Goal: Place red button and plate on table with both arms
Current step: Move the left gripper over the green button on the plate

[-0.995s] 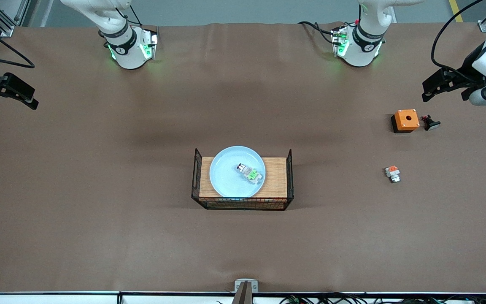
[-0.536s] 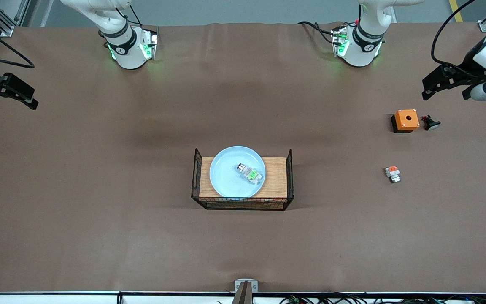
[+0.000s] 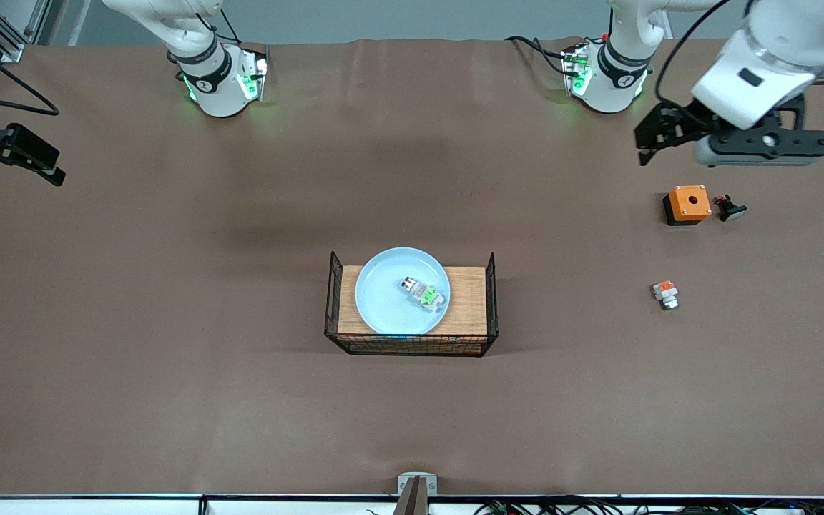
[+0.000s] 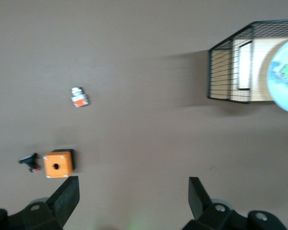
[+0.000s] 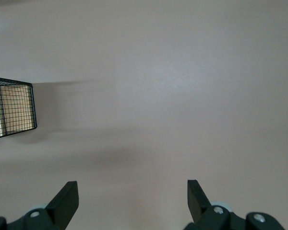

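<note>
We have the round, glossy pale-blue plate [image 3: 403, 291] sitting in the wood-bottomed black wire tray [image 3: 410, 304] at mid-counter, and the tiny white-grey switch block with the bright green top [image 3: 424, 293], our "red button", lies on the plate. Neither has reached the matte brown counter [image 3: 169, 357] yet.

Our left tool [image 3: 659, 136] hangs in the air with its fingers spread wide and empty, over bare counter just beside the orange box with a hole [image 3: 687, 204]; the tray and plate lie well off from it, toward the right arm's end. Our right tool [image 3: 18, 154] is likewise spread wide and empty, waiting at its own end of the counter, well apart from the tray.

As we judge it, the step in hand is the approach. We should carry the left tool over the plate, turn its fingers across the narrow sides of the block, and come down straight so the plate is not nudged. We must not confuse it with the similar orange-red-topped block [image 3: 665, 294] lying nearer that tool.
</note>
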`<state>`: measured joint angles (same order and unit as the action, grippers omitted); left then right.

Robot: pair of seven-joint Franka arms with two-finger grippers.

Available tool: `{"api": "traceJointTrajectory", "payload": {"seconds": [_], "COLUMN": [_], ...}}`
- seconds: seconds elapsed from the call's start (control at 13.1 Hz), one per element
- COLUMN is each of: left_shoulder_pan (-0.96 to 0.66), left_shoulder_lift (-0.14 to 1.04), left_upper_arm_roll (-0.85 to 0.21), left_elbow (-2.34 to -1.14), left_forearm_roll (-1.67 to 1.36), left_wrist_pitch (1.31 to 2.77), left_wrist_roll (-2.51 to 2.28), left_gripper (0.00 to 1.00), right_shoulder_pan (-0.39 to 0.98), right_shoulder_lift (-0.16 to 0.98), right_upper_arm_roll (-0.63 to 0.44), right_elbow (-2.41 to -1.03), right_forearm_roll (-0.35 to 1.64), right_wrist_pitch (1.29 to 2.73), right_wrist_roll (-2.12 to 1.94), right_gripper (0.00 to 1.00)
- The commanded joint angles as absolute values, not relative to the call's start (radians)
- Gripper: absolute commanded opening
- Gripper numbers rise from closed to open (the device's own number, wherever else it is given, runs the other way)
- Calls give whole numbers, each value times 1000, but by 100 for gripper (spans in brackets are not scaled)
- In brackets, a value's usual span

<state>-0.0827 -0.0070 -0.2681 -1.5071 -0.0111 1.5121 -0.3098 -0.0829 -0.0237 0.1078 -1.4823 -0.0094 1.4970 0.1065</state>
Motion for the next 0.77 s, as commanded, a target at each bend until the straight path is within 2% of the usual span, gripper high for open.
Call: {"api": "traceJointTrajectory", "payload": {"seconds": [0.0,0.31,0.69], "left_shoulder_pan": [-86,-196,-328], "left_shoulder_lift": [73,201,317], "left_upper_arm_roll": [-328,-365,-354], "left_elbow": [-1424,-1326,-1316], "left_forearm_roll": [-46,-40,-34], "left_wrist_pitch": [1502,1520,1716], "left_wrist_roll": [-430,-677,-900], "left_gripper": [100,100,100], "right_shoulder_pan": [-84,-75,21], "right_shoulder_lift": [-28,-22,-23], "right_upper_arm_roll": [112,115,115], "right_elbow": [-1480,-1480,-1479], "right_forearm_roll": [-17,-14,-20], "right_wrist_pitch": [1499,1499,1485], "right_wrist_roll": [97,112,193], "right_gripper": [100,100,100]}}
